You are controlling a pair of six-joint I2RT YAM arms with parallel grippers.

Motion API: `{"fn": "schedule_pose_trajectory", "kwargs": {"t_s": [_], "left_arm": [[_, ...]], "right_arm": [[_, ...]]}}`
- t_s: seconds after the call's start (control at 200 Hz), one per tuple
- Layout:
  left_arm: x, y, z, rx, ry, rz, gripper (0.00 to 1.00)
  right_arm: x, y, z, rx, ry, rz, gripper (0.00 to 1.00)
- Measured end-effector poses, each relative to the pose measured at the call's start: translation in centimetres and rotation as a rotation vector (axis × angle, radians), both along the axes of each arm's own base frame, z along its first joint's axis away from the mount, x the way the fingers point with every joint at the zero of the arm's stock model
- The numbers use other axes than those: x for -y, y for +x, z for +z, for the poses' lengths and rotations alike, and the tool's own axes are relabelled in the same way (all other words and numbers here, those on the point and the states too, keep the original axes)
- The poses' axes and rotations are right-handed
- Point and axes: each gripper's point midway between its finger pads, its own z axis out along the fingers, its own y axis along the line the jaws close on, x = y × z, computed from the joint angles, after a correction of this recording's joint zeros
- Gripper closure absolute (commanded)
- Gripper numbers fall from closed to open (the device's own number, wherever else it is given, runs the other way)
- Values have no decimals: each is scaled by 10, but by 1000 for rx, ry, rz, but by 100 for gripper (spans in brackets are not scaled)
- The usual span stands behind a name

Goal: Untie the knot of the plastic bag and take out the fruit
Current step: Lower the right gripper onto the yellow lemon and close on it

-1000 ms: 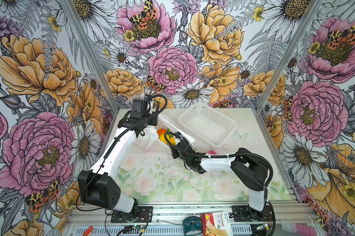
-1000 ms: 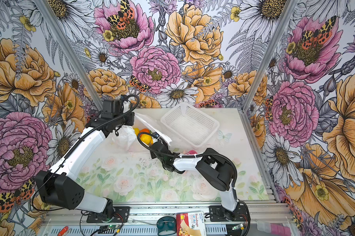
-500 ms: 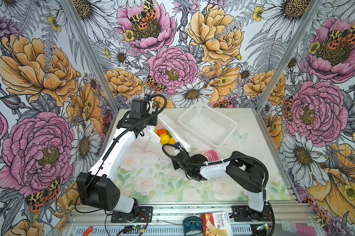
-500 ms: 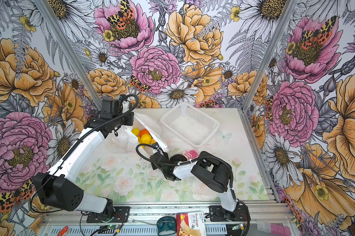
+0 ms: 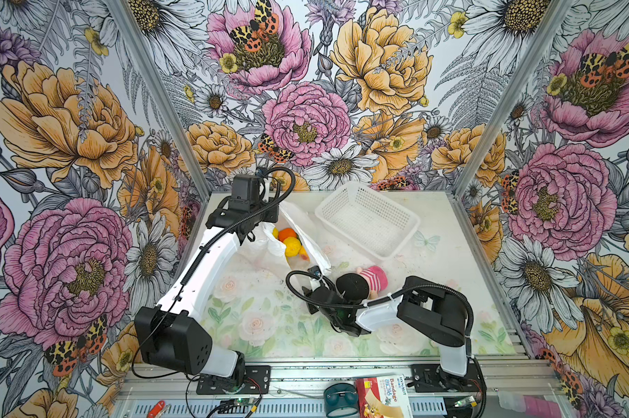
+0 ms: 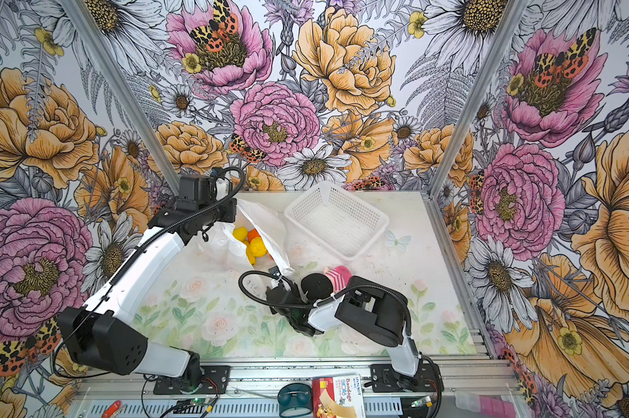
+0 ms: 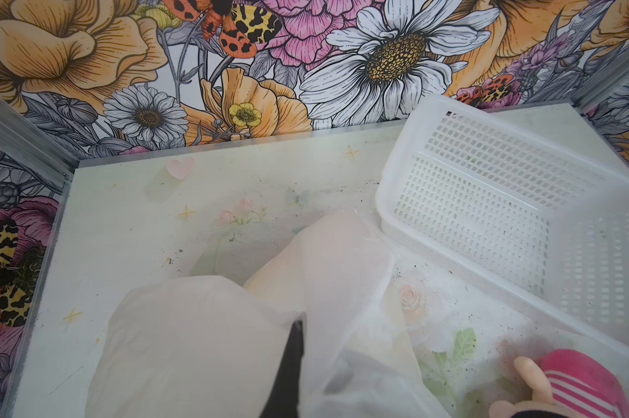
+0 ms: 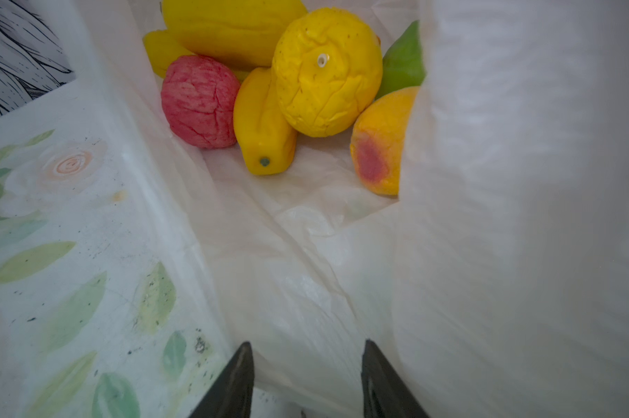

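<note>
Here, the thin, crinkly translucent white plastic bag (image 5: 266, 249) (image 6: 222, 242) lies on the floral tabletop (image 5: 255, 318) just left of centre in both top views, its mouth gaping toward the lower right. Inside sits small glossy toy fruit (image 8: 327, 72): several yellow, one wrinkled pink-red, one green, one orange with a red blush. The left tool (image 7: 296, 325) is pinched closed on a raised fold of the film; the right tool (image 8: 307, 345) stands with jaws apart at the bag's mouth, gripping nothing.
</note>
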Motion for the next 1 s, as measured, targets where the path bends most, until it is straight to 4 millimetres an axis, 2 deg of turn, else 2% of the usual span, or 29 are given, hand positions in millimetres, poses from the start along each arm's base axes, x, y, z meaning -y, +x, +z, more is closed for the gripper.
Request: {"fn": "schedule_pose_trajectory", "kwargs": {"t_s": [0.31,0.5,0.62,0.741,0.861,1.001], "left_arm": [[-2,0,2,4,-1,4,100],[-3,-1,4,10,-3,6,100],[-3,-1,4,10,-3,6,100],[-3,-2,4,10,-3,5,100],[-3,-2,5,11,-3,5,100],[-3,-2,5,11,-4,5,100]], "right_arm": [[-15,-33,-11,14,-24,48,49],[-17,-38,-3,28,-6,53,47],[-11,-37,25,64,10,51,60],[-10,-29,69,117,75,32,61],[-15,-4,105,153,136,-7,62],[-23,30,128,162,186,-44,62]]}}
